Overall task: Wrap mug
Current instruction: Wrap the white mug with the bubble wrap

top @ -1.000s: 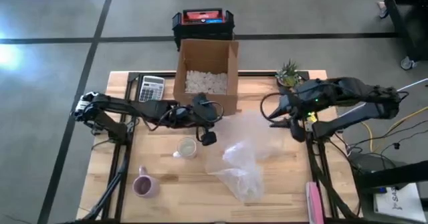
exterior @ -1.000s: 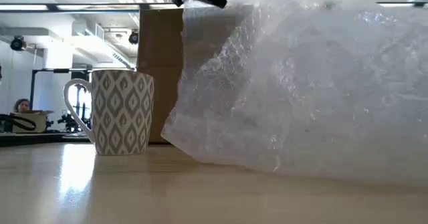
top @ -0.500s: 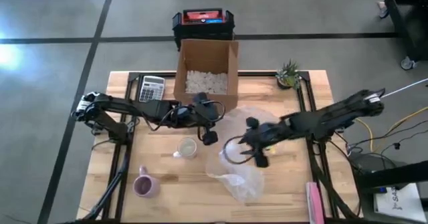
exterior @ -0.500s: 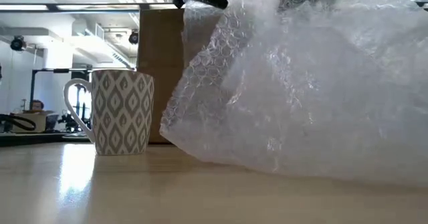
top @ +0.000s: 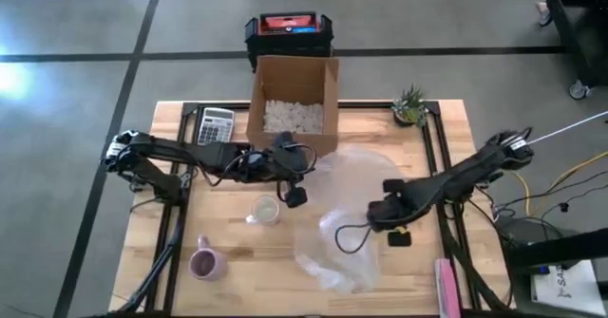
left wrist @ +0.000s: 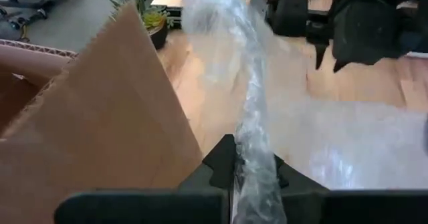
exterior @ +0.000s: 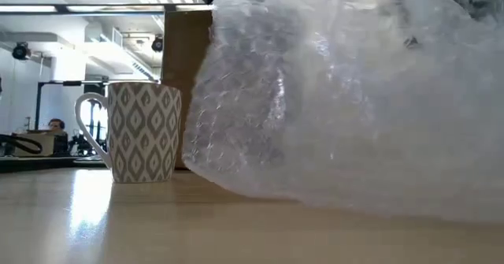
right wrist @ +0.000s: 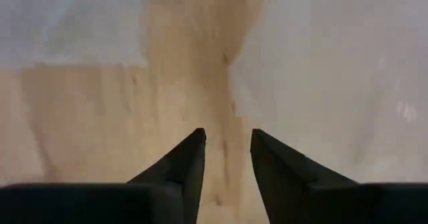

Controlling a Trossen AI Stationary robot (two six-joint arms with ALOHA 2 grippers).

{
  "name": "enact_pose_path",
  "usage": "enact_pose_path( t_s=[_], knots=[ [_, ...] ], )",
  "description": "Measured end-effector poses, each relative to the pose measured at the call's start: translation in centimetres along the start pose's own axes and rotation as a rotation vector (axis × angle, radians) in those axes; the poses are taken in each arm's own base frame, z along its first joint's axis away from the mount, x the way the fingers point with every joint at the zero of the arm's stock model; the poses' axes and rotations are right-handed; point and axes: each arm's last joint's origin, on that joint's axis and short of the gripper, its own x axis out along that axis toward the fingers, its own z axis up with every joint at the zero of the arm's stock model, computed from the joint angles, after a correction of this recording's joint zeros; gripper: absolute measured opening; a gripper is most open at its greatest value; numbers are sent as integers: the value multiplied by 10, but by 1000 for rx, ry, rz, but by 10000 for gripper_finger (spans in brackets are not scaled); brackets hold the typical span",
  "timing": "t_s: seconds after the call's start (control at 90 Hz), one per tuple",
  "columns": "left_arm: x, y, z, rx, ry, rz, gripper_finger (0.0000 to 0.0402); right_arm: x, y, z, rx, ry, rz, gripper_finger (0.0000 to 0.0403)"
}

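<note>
Two mugs are seen: patterned mug (top: 267, 209) at centre, pink mug (top: 202, 262) lower left. One bubble wrap sheet (top: 356, 204) is pinched by the left gripper (left wrist: 253, 172); right gripper (right wrist: 227, 154) fingers are slightly parted, empty.

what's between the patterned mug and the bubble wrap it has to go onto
Nothing visible. Bare table separates the patterned mug from the bubble wrap, whose edge the left gripper holds pinched beside the cardboard box.

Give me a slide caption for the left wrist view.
Left pincer shut on a bunched edge of bubble wrap beside the cardboard box; right pincer beyond.
</note>
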Motion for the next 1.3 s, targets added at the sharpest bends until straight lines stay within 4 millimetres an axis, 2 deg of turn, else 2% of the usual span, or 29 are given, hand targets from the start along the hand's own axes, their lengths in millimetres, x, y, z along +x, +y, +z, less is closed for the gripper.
enact_pose_path(
  t_s=[0.211,0.344,0.5,0.678,0.789,0.878,0.967,1.122,1.211,1.3],
  knots=[
    [-22,5,13,-20,-61,-14,0,25,10,-29,-50,-130,-61,101],
    [-34,8,16,-29,-85,-39,0,44,8,-42,59,-172,-146,129],
    [-50,11,27,-68,-180,-103,0,54,8,-42,217,-229,-139,161],
    [-66,14,39,-99,-303,-174,0,57,19,-32,250,-435,-71,170],
    [-68,14,39,-105,-296,-216,0,66,14,-28,334,-621,-243,161],
    [-68,12,37,-116,-267,-269,0,71,2,-32,441,-683,-427,150],
    [-68,10,32,-129,-212,-330,0,65,-10,-44,492,-613,-558,135],
    [-76,5,22,-147,-105,-405,0,29,-19,-54,520,-558,-716,105],
    [-77,2,18,-137,-76,-412,0,12,-18,-51,491,-593,-711,90],
    [-75,0,18,-130,-94,-399,0,5,-12,-46,423,-597,-656,77]
  ],
)
